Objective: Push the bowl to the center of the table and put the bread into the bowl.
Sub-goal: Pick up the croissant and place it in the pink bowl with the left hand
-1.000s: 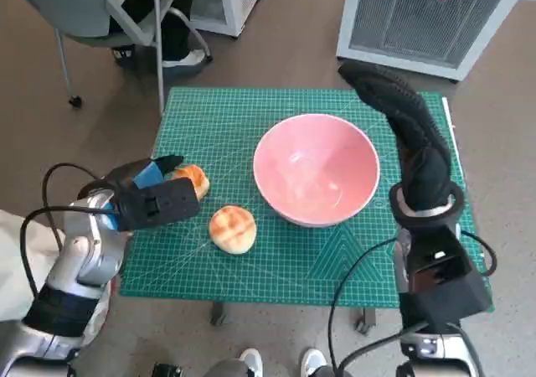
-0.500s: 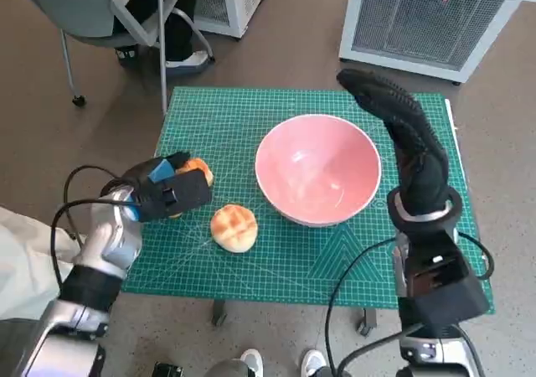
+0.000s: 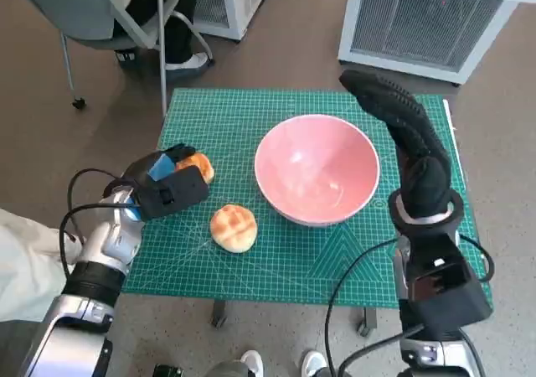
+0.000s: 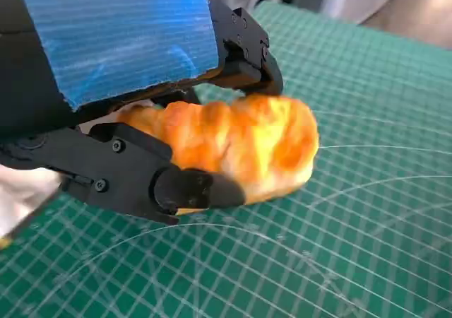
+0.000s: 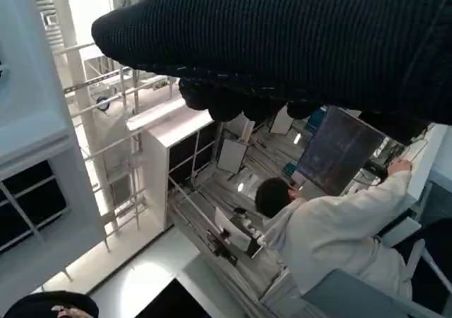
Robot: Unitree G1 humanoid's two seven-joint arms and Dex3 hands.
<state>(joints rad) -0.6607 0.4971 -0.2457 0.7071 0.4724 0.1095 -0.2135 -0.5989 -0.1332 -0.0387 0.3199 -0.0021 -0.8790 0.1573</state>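
Starting nearest the camera in the head view: round bread bun (image 3: 233, 228) lies loose on the green mat (image 3: 251, 126), lower centre-left of frame, touching nothing, just left of the bowl's near edge. Up and to the left of it, the left hand (image 3: 166, 189) grips a second bread roll (image 3: 198, 168); only the roll's orange end shows past the blue-taped back. Left wrist view confirms: fingers (image 4: 141, 180) wrapped under & over the roll (image 4: 240, 145), clamped, roll just above the mat (image 4: 353, 247), can't tell if touching.

Pink bowl (image 3: 316, 169) sits upright near the middle of the surface, centre-right of frame, nothing in it. Both breads are to its left, outside it.

Right hand (image 3: 400, 117), black glove, stretches from lower right up along the bowl's right rim, fingers flat & extended past the far rim toward upper centre; holding nothing. Glove doesn't touch the rim. Right wrist view shows only the glove (image 5: 296, 42) as a dark band, w/ a person (image 5: 332, 230) in a white coat behind.

Farther off: chair (image 3: 100, 8) upper left, white grilled unit (image 3: 427, 17) upper right.
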